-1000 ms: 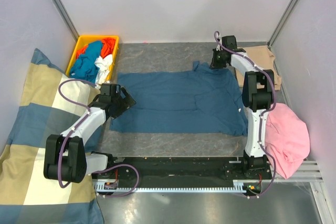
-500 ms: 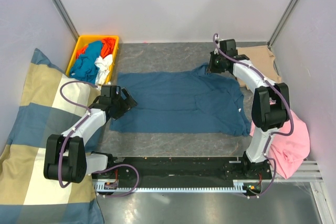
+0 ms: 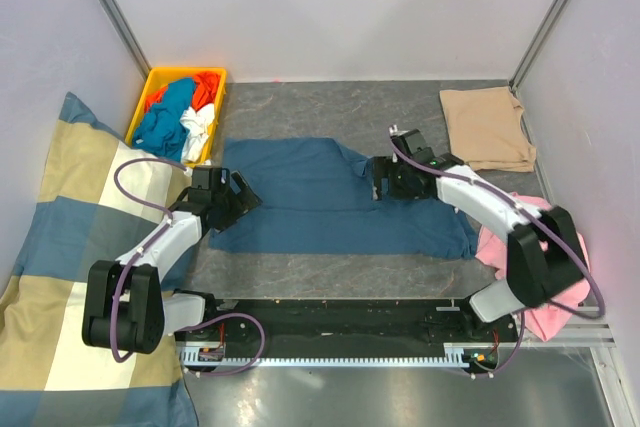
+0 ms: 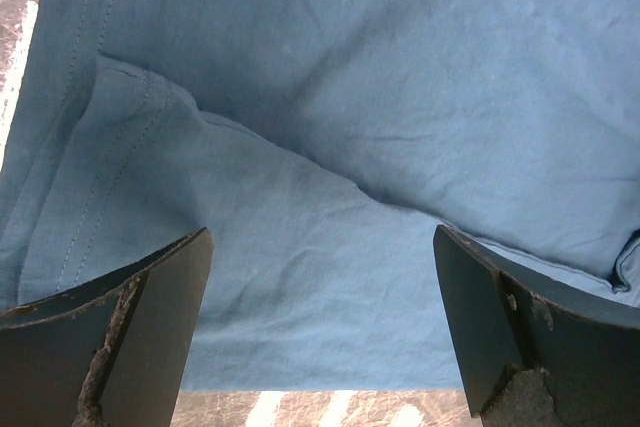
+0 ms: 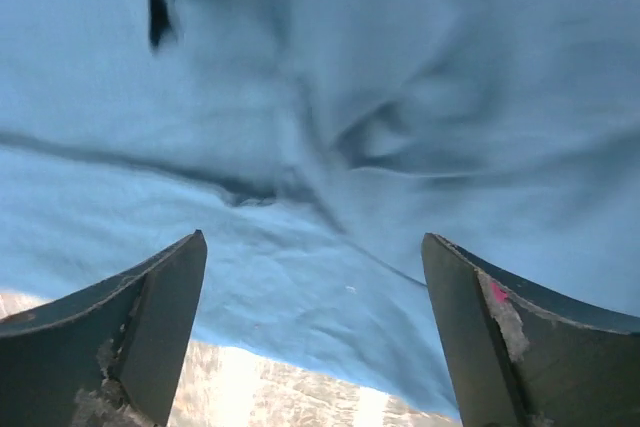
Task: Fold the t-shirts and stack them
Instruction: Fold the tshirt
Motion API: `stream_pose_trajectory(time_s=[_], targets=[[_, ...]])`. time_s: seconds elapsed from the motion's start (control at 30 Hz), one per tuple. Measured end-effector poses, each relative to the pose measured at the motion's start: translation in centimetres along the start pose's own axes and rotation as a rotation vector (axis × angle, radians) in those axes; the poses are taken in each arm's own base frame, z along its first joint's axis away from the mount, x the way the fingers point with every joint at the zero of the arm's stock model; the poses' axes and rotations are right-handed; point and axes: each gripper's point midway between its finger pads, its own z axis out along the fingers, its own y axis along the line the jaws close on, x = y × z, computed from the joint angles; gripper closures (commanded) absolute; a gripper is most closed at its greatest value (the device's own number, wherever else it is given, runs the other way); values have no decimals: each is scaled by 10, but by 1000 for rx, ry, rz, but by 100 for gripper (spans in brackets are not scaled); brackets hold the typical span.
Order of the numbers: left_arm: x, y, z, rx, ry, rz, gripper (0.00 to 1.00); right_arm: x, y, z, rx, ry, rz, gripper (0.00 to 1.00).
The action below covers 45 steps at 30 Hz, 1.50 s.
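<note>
A dark teal-blue t-shirt [image 3: 300, 217] lies spread across the middle of the table, its far right part folded over toward the centre. My right gripper [image 3: 384, 179] hovers over that fold, open, with only teal cloth [image 5: 300, 97] below its empty jaws [image 5: 312, 237]. My left gripper [image 3: 243, 197] sits at the shirt's left edge, open and holding nothing [image 4: 320, 237], with teal cloth [image 4: 380, 97] beneath it. A folded tan-beige t-shirt [image 3: 487, 127] lies at the far right.
A yellow bin [image 3: 155, 83] with several coloured cloths stands at the far left. A big checked cushion [image 3: 60, 247] fills the left side. A pink cloth [image 3: 560, 267] lies at the right edge beside the right arm. Grey walls close in the table.
My right gripper moved from the far right corner toward the centre, dragging the teal shirt's far edge over, then opened and let it go. The left arm barely shifted.
</note>
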Motion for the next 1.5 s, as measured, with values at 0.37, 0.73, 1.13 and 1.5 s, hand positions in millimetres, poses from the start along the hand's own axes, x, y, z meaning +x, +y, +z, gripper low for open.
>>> stream_pose_trajectory(time_s=[0.37, 0.73, 1.13, 1.5], targets=[[-1, -5, -4, 25, -3, 1, 1, -42, -34, -20, 175, -191, 59, 5], [-3, -7, -7, 32, -12, 2, 1, -48, -48, 21, 227, -179, 83, 40], [-2, -5, -7, 27, -11, 2, 1, -54, -77, 58, 224, -148, 165, 46], [-2, -3, -7, 13, -12, 1, 1, -62, -62, 62, 150, -149, 165, 46]])
